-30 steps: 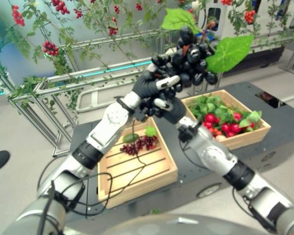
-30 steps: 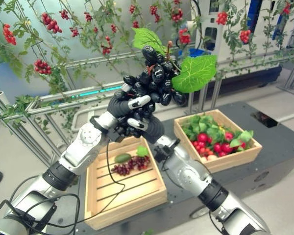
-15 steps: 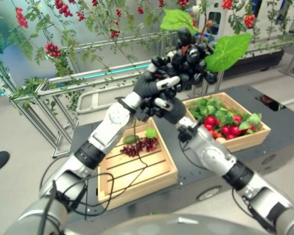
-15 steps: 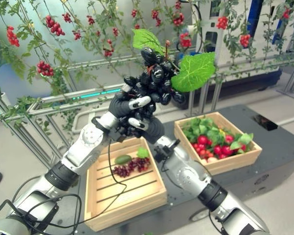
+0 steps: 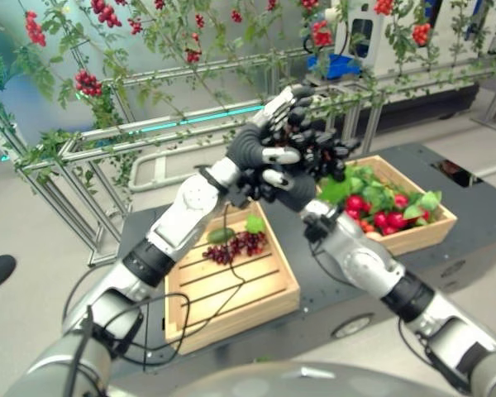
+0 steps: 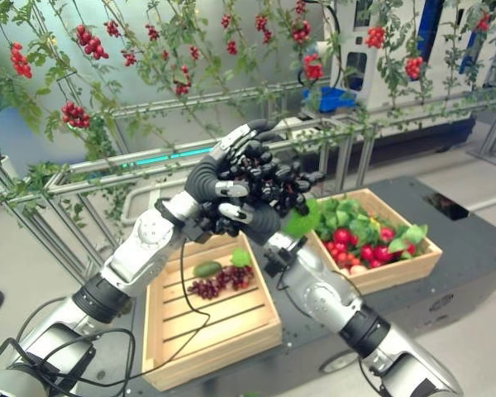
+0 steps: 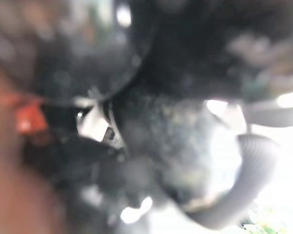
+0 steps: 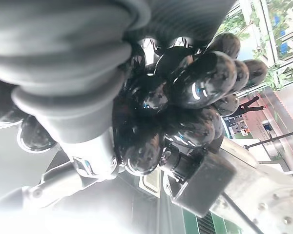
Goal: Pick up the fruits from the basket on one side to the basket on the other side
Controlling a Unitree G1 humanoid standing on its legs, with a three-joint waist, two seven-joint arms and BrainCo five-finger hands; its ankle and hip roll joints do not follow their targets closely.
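Holding: both hands meet high above the surface [image 5: 471, 240], the right one holding a bunch of black grapes [image 6: 274, 182], the left one open.
Vines: metal rails [image 5: 149, 132] behind carry leafy stems with red berry clusters [image 5: 84, 81].
Left crate: a wooden slatted crate [image 5: 231, 289] sits on the dark surface; a small dark-red grape bunch [image 5: 236, 244], a green oval fruit [image 5: 219, 235] and a green leaf [image 5: 255, 222] lie at its far end.
Left hand: the left hand [image 5: 260, 153] is raised over the gap between the crates, fingers spread open against the black grapes, letting go of them.
Black grapes: the bunch is in the air, well above both crates, held by the right hand, with the left hand open against it; a green leaf [image 6: 302, 222] hangs below it on the right.
Right hand: the right hand [image 6: 252, 219] comes up from below, just under the left one, fingers curled against the underside of the bunch; its wrist view shows glossy black grapes [image 8: 195, 85] right against its ribbed cover.
Right crate: a second wooden crate [image 5: 434, 223] stands to the right, apart from the first, heaped with green leaves [image 5: 360, 178] and red fruits [image 5: 388, 217].
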